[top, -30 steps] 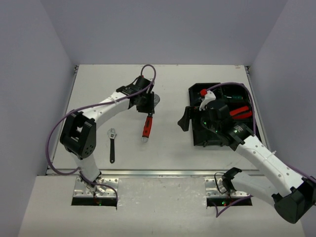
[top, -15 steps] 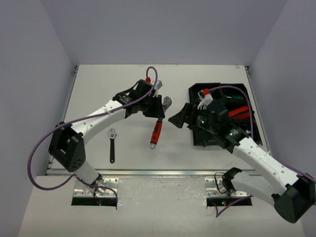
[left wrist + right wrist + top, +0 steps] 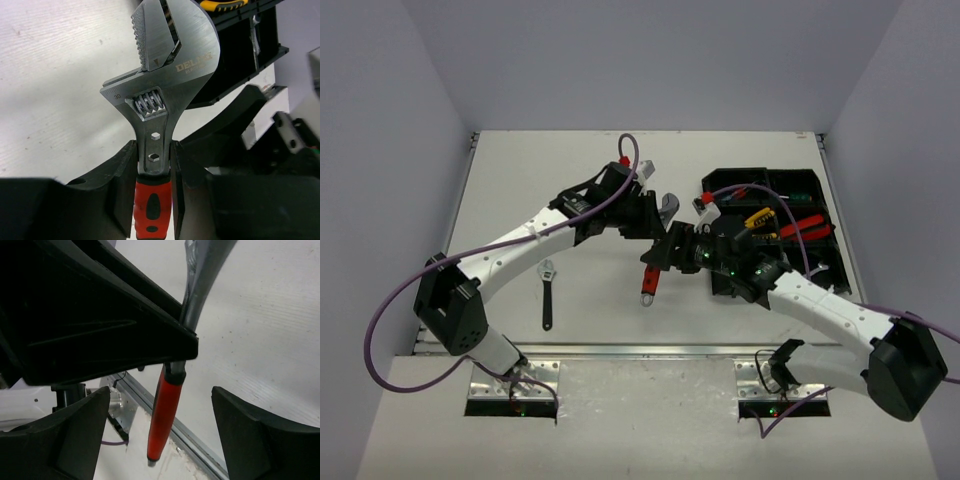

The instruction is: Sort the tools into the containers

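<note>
My left gripper (image 3: pixel 650 222) (image 3: pixel 154 150) is shut on the red-handled wrench (image 3: pixel 648 282) (image 3: pixel 165 65), pinching its steel shank just above the red grip. The wrench hangs above the table just left of the black organiser tray (image 3: pixel 760 172) (image 3: pixel 240 55). My right gripper (image 3: pixel 662 256) (image 3: pixel 160 390) stands open with one finger on each side of the wrench's red handle (image 3: pixel 165 410), neither touching it. Yellow-handled pliers (image 3: pixel 760 215) and red-handled pliers (image 3: pixel 806 228) lie in the tray's compartments.
A small silver wrench (image 3: pixel 547 290) with a black handle lies on the table at the left, near the front edge. The metal front rail (image 3: pixel 200 440) runs below the hanging handle. Walls close the table on the left, back and right.
My left arm has carried the red-handled wrench rightwards towards the tray. My right gripper has swung left off the tray to straddle the handle, its jaws a little narrower.
</note>
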You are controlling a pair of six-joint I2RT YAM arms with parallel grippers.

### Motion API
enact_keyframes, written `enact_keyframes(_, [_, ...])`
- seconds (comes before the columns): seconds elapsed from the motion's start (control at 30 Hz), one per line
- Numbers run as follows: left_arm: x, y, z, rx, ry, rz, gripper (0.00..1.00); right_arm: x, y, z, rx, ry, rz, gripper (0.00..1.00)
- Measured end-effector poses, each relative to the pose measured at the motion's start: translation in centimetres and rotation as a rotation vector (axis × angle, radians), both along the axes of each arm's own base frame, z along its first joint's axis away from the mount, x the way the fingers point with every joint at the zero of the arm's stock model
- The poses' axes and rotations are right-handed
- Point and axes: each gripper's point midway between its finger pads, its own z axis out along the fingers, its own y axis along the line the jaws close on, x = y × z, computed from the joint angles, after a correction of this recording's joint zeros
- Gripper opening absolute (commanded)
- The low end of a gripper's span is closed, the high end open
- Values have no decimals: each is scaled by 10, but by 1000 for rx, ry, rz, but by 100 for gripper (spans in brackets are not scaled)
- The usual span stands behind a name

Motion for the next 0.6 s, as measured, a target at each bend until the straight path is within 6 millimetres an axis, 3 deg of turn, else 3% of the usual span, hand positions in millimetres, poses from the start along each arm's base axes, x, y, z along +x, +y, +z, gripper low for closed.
enact_keyframes(0.17, [-2, -12, 15, -36, -12, -3, 0, -2, 14, -9, 28, 33, -4, 36])
enact_keyframes(0.23, [0, -15, 19, -52, -23, 5, 0, -4, 16, -14, 45, 55, -14, 0])
enact_keyframes(0.3, [3, -16, 21, -55, -33, 19, 1, -5, 16, -18, 59, 71, -28, 0])
enact_keyframes(0.37, [5, -15, 20, -51, -36, 32, 51, -4, 16, -17, 75, 72, -36, 0])
enact_keyframes(0.47, [9, -15, 28, -66, -61, 53, 100, -7, 13, -18, 94, 88, -59, 0])
enact_keyframes(0.6, [20, -1, 56, -72, -169, 133, 100, -15, -4, -37, 69, 174, -144, 0])
